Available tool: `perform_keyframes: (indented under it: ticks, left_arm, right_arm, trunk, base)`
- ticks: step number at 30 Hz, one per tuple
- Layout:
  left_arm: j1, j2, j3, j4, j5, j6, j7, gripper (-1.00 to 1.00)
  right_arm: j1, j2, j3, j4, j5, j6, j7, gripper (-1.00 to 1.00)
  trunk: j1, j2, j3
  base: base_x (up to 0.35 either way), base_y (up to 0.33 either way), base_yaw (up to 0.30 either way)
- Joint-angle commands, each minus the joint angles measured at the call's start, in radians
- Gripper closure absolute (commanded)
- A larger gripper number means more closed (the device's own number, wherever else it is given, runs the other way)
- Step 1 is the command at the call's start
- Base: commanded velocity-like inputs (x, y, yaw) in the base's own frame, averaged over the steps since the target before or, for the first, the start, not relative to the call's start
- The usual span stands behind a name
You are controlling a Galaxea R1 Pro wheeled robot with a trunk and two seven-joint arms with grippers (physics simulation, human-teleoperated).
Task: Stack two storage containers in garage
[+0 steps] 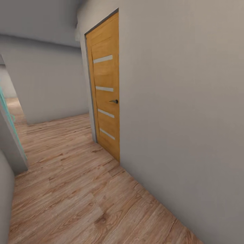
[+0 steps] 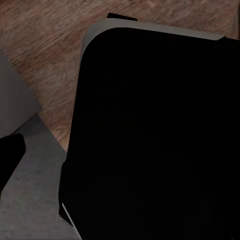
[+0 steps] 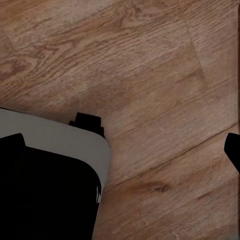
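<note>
Evenly and softly lit with no visible source, faint shading on the grey wall (image 1: 189,101), slightly soft rendering, tilted wide-angle lines at edges, near-black featureless robot body (image 2: 155,140) in wrist views.

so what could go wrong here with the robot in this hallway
The wall on the head view's right is very close, so a turn could scrape the base or an arm against it.
The wooden door looks shut, handle untouched; it is in the right-hand wall, so driving on along the hallway does not need it opened.
No red-orange container appears, and both wrist views face wood flooring, so a grasp cannot be confirmed.
</note>
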Motion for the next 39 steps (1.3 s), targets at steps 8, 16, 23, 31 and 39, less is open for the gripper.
perform_keyframes:
  ticks: [8,16,23,31,39]
  left_arm:
    - [0.0,0.0,0.003,-0.001,0.004,-0.001,0.001,-1.0]
    - [0.0,0.0,0.003,-0.001,0.004,-0.001,0.001,-1.0]
    - [0.0,0.0,0.003,-0.001,0.004,-0.001,0.001,-1.0]
    - [0.0,0.0,0.003,-0.001,0.004,-0.001,0.001,-1.0]
    - [0.0,0.0,0.003,-0.001,0.005,-0.001,0.001,-1.0]
  right_arm:
    - [-0.001,-0.007,0.013,0.003,0.003,-0.006,0.0,-1.0]
    - [-0.001,-0.005,0.01,0.003,0.003,-0.005,-0.005,-1.0]
    - [-0.001,-0.006,0.01,0.003,0.002,-0.004,-0.005,-1.0]
    - [-0.001,-0.006,0.01,0.004,0.0,-0.002,0.001,-1.0]
    - [-0.001,-0.007,0.01,0.005,0.0,-0.002,0.001,-1.0]
  trunk:
    - [0.001,0.0,-0.001]
    - [0.001,0.0,-0.001]
    - [0.001,0.0,-0.001]
    - [0.001,0.0,-0.001]
    - [0.001,0.0,-0.001]
  base:
    - [0.32,0.0,0.001]
    - [0.321,0.0,0.116]
    - [0.321,0.0,0.291]
    - [0.321,0.0,0.3]
    - [0.321,0.0,0.3]
